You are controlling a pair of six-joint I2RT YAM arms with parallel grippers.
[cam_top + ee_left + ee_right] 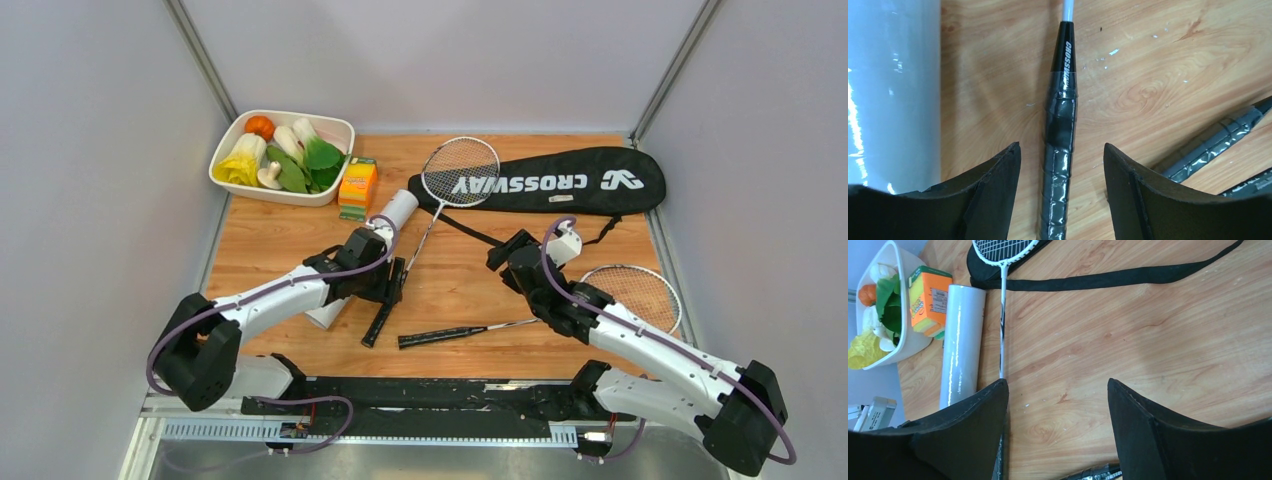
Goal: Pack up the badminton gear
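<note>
One racket's head (460, 170) lies against the black CROSSWAY bag (560, 180). Its black handle (1060, 150) runs between the open jaws of my left gripper (1062, 146), which stand clear of it on both sides. In the top view that gripper (393, 283) is low over the handle. The second racket has its head (630, 295) at the right, under the right arm, and its handle (440, 337) near the front. The long white tube (385, 220) lies left of the first racket. My right gripper (503, 252) is open and empty over bare wood (1057, 382). No shuttlecock is in view.
A white dish of toy vegetables (232, 178) and a small orange-and-green box (357, 187) sit at the back left. The bag's strap (1128, 276) lies across the wood in front of the bag. Grey walls close in on the left, the back and the right.
</note>
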